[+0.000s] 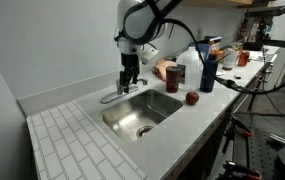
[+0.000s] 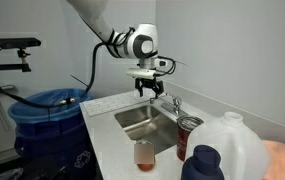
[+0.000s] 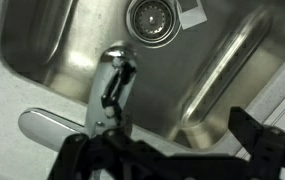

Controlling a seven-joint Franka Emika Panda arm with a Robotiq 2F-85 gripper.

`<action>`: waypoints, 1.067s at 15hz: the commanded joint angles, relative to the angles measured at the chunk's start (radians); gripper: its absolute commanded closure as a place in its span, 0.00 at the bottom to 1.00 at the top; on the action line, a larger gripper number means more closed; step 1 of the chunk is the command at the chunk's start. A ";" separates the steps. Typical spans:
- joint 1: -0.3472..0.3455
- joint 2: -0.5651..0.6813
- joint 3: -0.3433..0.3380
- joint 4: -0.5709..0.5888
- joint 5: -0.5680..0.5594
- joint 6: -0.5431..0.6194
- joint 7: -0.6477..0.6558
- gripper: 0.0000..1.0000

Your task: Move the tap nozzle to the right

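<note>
Above the tap nozzle, the arm points straight down, its tool spread wide, gripping nothing.

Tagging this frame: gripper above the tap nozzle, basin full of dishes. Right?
Not quite. The gripper is above the tap nozzle, but the basin is not full of dishes: the wrist view shows bare steel and only the drain and a small white piece beside it.
</note>
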 commanded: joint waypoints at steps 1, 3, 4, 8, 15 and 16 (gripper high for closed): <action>-0.018 0.001 0.014 0.006 0.028 -0.059 0.000 0.00; -0.011 -0.003 0.006 0.000 0.009 -0.059 0.011 0.00; -0.008 -0.005 0.001 -0.002 -0.002 -0.052 0.018 0.00; 0.005 -0.011 -0.026 -0.004 -0.086 -0.013 0.055 0.00; -0.001 -0.002 -0.065 0.024 -0.178 -0.005 0.142 0.00; -0.003 0.001 -0.072 0.030 -0.184 -0.004 0.148 0.00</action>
